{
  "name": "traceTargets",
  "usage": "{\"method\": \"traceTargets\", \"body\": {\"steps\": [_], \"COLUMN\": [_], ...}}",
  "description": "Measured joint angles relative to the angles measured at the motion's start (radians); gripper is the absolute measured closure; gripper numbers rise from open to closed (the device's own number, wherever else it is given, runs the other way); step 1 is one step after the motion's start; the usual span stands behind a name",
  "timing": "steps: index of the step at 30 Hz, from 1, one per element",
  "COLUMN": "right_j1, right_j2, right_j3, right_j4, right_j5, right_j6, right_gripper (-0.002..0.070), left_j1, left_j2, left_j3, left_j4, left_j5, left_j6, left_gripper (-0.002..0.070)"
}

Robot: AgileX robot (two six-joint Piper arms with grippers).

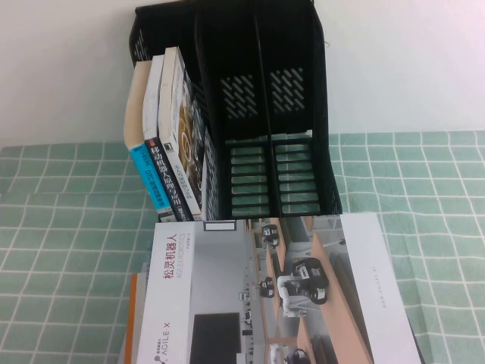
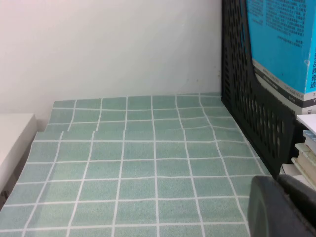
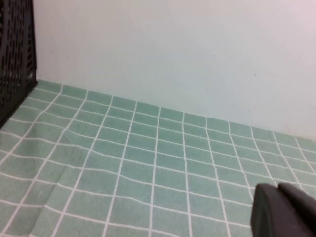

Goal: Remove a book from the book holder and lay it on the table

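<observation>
The black book holder stands at the back of the table. Its left slot holds three upright books. The book with the white and dark dial cover is the rightmost of them, beside a black-spined book. The other two slots are empty. Neither gripper shows in the high view. My left gripper is shut and empty over the cloth to the left of the holder. My right gripper is shut and empty over the cloth to the right of the holder.
A large white brochure with robot photos lies in front of the holder on a stack of books. A white block sits off the cloth's left edge. A white wall backs the table.
</observation>
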Motion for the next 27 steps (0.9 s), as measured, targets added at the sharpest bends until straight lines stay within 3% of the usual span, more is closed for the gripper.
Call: {"method": "traceTargets", "body": {"steps": [6,12,18,27], "right_j1": [0.0,0.0,0.0,0.0], "right_j2": [0.0,0.0,0.0,0.0], "right_j3": [0.0,0.0,0.0,0.0], "right_j4": [0.0,0.0,0.006,0.012], "right_j5": [-0.015,-0.109,-0.266,-0.478], "right_j6": [0.0,0.062,0.19,0.196], "right_gripper": [0.0678,0.0678,0.0678,0.0678], "left_j1": [0.0,0.0,0.0,0.0], "left_j2": [0.0,0.0,0.0,0.0], "left_j3": [0.0,0.002,0.005,0.005], "left_j4": [0.0,-0.004,-0.015,-0.03], "left_j5": [-0.004,-0.115,-0.325,-0.67], "left_j6": [0.0,-0.012,-0.077,-0.249], "left_gripper": [0.0678,0.0678,0.0678,0.0678]}}
